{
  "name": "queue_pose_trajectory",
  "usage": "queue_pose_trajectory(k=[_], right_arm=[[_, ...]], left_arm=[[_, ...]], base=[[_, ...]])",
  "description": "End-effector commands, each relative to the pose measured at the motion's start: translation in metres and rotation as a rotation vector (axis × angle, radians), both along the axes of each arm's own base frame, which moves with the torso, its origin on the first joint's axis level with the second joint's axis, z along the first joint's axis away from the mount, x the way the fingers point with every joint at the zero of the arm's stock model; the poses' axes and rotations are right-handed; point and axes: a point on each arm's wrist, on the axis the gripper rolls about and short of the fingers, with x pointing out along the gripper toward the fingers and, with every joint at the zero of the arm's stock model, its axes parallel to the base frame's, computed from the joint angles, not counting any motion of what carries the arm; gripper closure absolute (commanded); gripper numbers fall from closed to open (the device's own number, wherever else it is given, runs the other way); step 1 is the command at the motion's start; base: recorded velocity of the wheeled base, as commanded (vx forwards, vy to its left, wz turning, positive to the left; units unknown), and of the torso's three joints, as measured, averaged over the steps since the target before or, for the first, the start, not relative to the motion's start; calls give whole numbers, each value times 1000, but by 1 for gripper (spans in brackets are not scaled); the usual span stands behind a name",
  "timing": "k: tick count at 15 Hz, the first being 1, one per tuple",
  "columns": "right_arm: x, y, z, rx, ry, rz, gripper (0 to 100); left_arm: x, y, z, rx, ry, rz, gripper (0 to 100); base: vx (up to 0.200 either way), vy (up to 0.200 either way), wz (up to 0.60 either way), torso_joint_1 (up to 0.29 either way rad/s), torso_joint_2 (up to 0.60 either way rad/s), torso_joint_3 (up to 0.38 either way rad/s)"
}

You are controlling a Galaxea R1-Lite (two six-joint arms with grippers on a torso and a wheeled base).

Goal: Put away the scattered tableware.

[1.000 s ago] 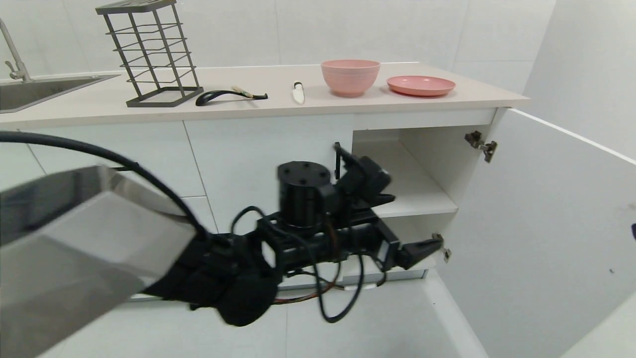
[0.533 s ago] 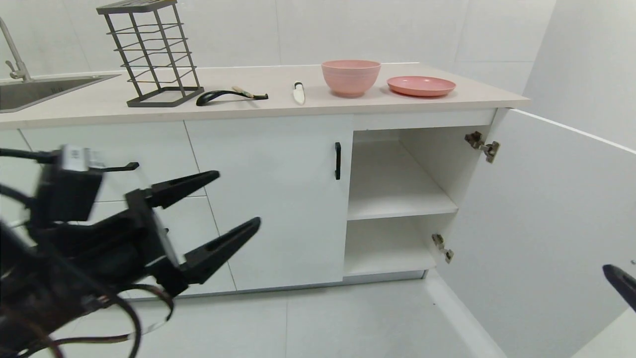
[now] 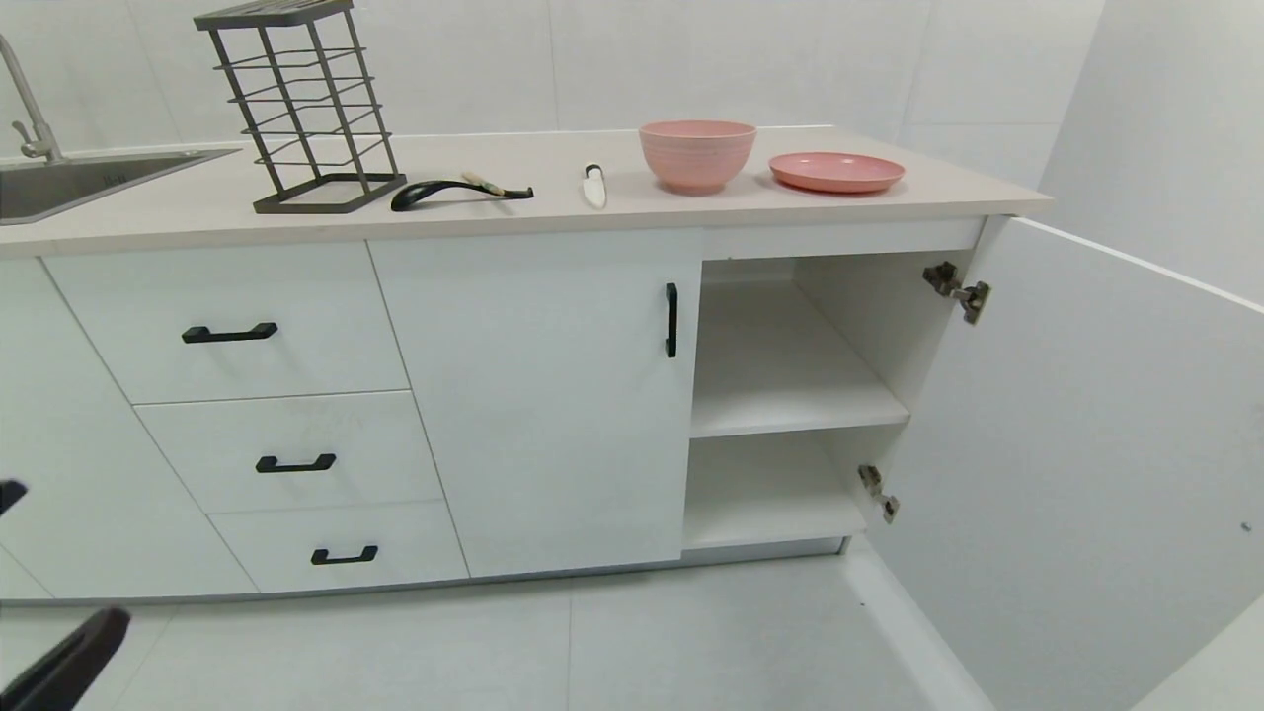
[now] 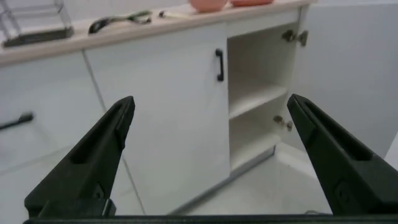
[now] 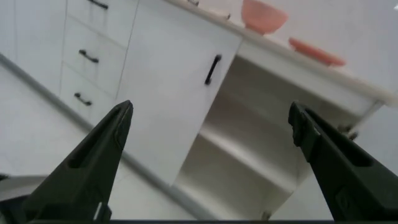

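On the beige counter (image 3: 513, 212) lie a black spoon (image 3: 444, 190), a small white knife (image 3: 592, 184), a pink bowl (image 3: 696, 153) and a pink plate (image 3: 837, 170). The bowl (image 5: 264, 15) and plate (image 5: 311, 51) also appear in the right wrist view, and the spoon (image 4: 115, 22) in the left wrist view. My left gripper (image 4: 210, 102) is open and holds nothing; its fingers (image 3: 64, 657) sit low at the far left, well below the counter. My right gripper (image 5: 211, 107) is also open with nothing in it, down in front of the cabinets.
A black wire rack (image 3: 301, 109) stands on the counter beside a steel sink (image 3: 79, 178). The right cabinet door (image 3: 1086, 444) is swung wide open, showing two bare shelves (image 3: 790, 385). Left of it are a closed door (image 3: 553, 395) and three drawers (image 3: 286, 444).
My left arm has swung from in front of the cabinet down to the far left, almost out of the head view. The right fingertip at the right edge half a second ago is gone.
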Motion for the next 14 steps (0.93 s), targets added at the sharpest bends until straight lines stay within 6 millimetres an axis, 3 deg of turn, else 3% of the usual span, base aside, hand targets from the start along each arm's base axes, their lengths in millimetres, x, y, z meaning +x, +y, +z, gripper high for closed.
queue_pose_trajectory(k=[1, 2, 4, 5, 6, 8, 14], right_arm=[[-23, -1, -26, 16, -15, -44, 0], [-21, -3, -40, 25, 118, -113, 0], [-20, -4, -43, 80, 183, -200, 0], [-20, -5, -43, 96, 187, -245, 0], [-19, -9, -43, 140, 192, -413, 0], [-18, -13, -44, 217, 203, -579, 0], [-18, -14, -48, 293, 265, -618, 0]], left_arm=[[-50, 3, -46, -1, -31, 129, 0], [-53, 3, -65, 3, 4, 136, 0], [-47, 4, -92, 34, 91, 188, 0], [-46, 6, -95, 48, 122, 255, 0], [-46, 9, -96, 51, 131, 432, 0], [-45, 10, -102, -18, 207, 444, 0], [-45, 10, -102, -32, 213, 437, 0]], base=[[0, 0, 0, 0, 0, 0], [0, 0, 0, 0, 0, 0], [0, 0, 0, 0, 0, 0], [0, 0, 0, 0, 0, 0], [0, 0, 0, 0, 0, 0], [0, 0, 0, 0, 0, 0], [0, 0, 0, 0, 0, 0]])
